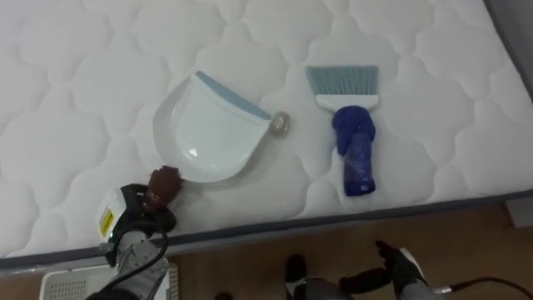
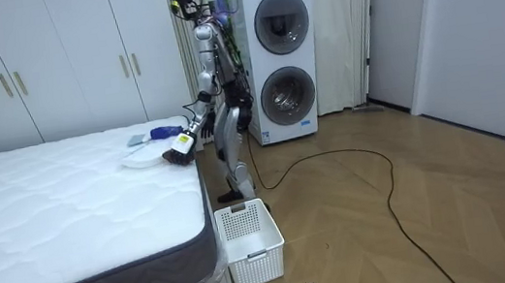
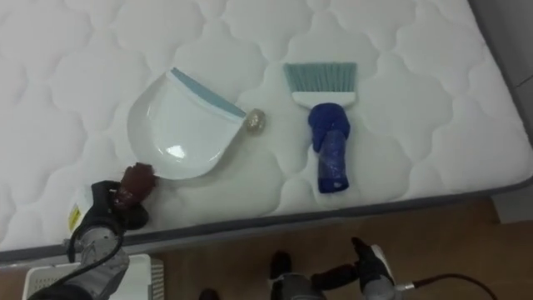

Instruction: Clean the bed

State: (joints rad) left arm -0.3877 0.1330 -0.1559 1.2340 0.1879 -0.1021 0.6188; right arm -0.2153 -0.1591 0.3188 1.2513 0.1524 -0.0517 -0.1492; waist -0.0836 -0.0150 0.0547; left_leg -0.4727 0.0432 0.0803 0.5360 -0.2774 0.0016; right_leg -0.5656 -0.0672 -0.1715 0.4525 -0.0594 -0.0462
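A white dustpan [image 1: 208, 133] with a blue lip lies on the white quilted mattress [image 1: 83, 83], its lip turned to the upper right. My left hand [image 1: 133, 218] is at the mattress's near edge, curled round the pan's reddish-brown handle [image 1: 165, 182]. A small crumpled ball of debris [image 1: 279, 123] rests just off the lip. To its right lies a blue hand brush [image 1: 354, 137], teal bristles pointing away from me. My right hand [image 1: 404, 268] hangs low over the floor, below the bed's edge, fingers relaxed and holding nothing.
I stand at the bed's side, near its corner. A white slatted basket [image 2: 249, 242] sits on the wooden floor by that corner, to my left. A stacked washer and dryer [image 2: 281, 59] stand behind me. White wardrobes [image 2: 56, 60] line the far wall.
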